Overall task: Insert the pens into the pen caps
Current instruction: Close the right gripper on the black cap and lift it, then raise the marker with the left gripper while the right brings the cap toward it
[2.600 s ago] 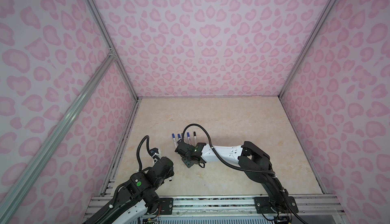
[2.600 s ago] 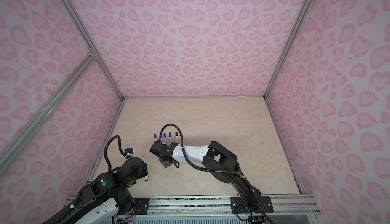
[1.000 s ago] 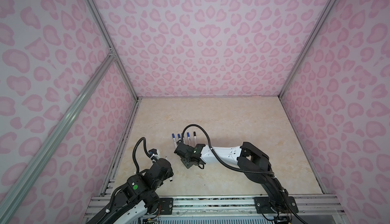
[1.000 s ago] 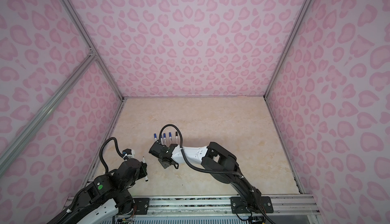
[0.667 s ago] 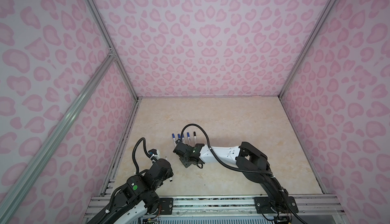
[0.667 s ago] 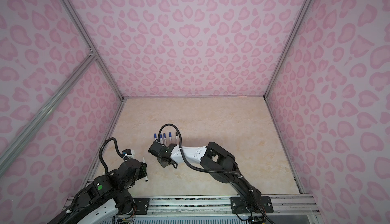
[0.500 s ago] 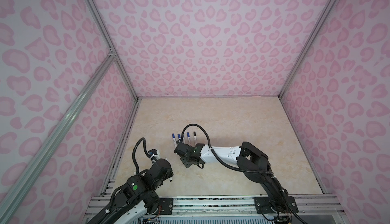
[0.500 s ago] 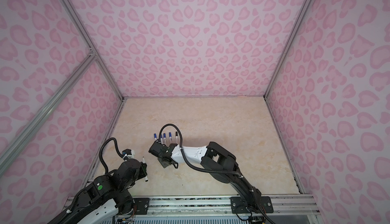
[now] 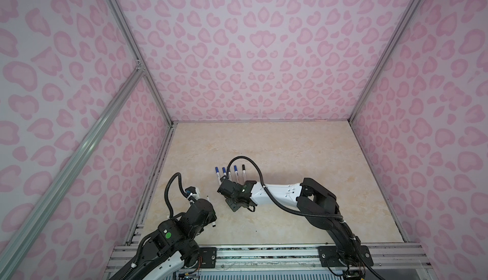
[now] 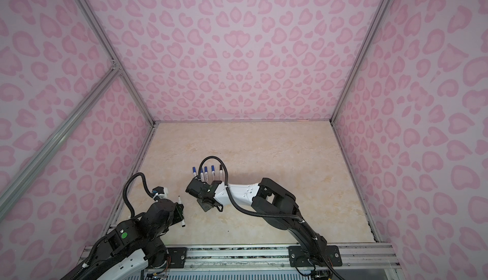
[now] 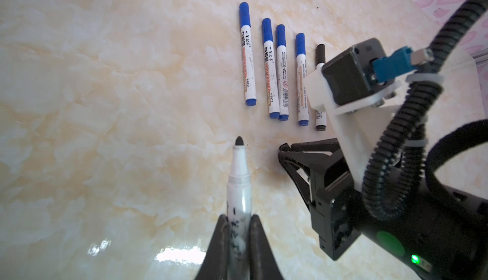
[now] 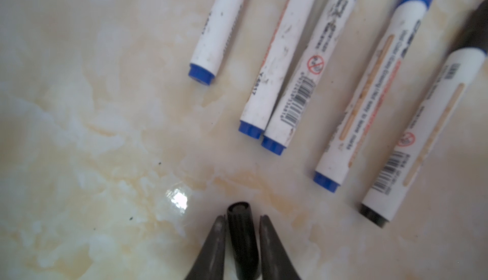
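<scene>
My left gripper (image 11: 239, 229) is shut on an uncapped white pen (image 11: 239, 183) whose black tip points toward the row of pens. In both top views this pen (image 9: 210, 210) (image 10: 181, 211) sticks out past the left wrist at the near left. My right gripper (image 12: 242, 222) is closing on a black pen cap (image 12: 241, 239), its open end facing away from the wrist, just above the table. Beyond it lie three capped blue pens (image 11: 248, 59) (image 11: 269, 67) (image 11: 282, 72), one more blue pen (image 11: 301, 80) and a capped black pen (image 12: 422, 133), side by side.
The marble table top (image 9: 290, 154) is boxed in by pink patterned walls at the left, back and right. A metal rail (image 9: 264, 252) runs along the near edge. The right wrist camera (image 11: 351, 72) hangs over the end of the pen row.
My left arm has held its place with its pen. The right arm stays by the pen row, almost unmoved.
</scene>
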Controlling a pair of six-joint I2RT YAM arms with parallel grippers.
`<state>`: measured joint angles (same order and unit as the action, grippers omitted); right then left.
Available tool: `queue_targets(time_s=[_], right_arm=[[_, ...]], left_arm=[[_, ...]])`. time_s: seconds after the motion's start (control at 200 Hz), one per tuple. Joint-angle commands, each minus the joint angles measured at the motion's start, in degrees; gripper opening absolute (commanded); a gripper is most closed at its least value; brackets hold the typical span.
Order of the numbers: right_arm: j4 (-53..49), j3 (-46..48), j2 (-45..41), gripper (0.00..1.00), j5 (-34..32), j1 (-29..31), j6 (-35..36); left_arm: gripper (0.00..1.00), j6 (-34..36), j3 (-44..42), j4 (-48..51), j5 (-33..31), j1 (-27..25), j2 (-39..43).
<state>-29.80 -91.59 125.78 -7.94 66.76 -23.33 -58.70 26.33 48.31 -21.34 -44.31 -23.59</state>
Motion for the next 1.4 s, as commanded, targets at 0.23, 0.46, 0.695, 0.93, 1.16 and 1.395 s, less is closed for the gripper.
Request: queue_targets(time_s=[0.23, 0.46, 0.695, 0.93, 1.16, 1.395], right_arm=[[-1.0, 3.9, -2.8, 0.14, 1.9, -1.6, -2.3], [7.4, 18.0, -19.8, 0.13, 7.9, -6.8, -5.6], [11.6, 28.9, -39.0, 0.1, 9.5, -11.3, -8.6], [14.4, 36.6, -51.0, 0.05, 10.7, -21.0, -15.1], [22.9, 51.2, -64.7, 0.06, 11.7, -32.4, -22.7], [24.4, 61.0, -79.7, 0.06, 13.5, -41.9, -26.9]], left_arm=[[0.03, 0.4, -0.3, -0.4, 1.5, 0.0, 0.0], [0.03, 4.5, -0.7, -7.2, 9.8, 0.0, 2.4], [0.03, 5.1, -2.8, -22.1, 16.9, -5.6, 1.5], [0.03, 5.8, 3.3, -35.8, 1.9, -26.7, -20.2], [0.03, 9.6, 14.0, -45.2, 3.3, -31.7, -42.3], [0.03, 11.4, 24.9, -48.3, 9.6, -31.6, -60.0]])
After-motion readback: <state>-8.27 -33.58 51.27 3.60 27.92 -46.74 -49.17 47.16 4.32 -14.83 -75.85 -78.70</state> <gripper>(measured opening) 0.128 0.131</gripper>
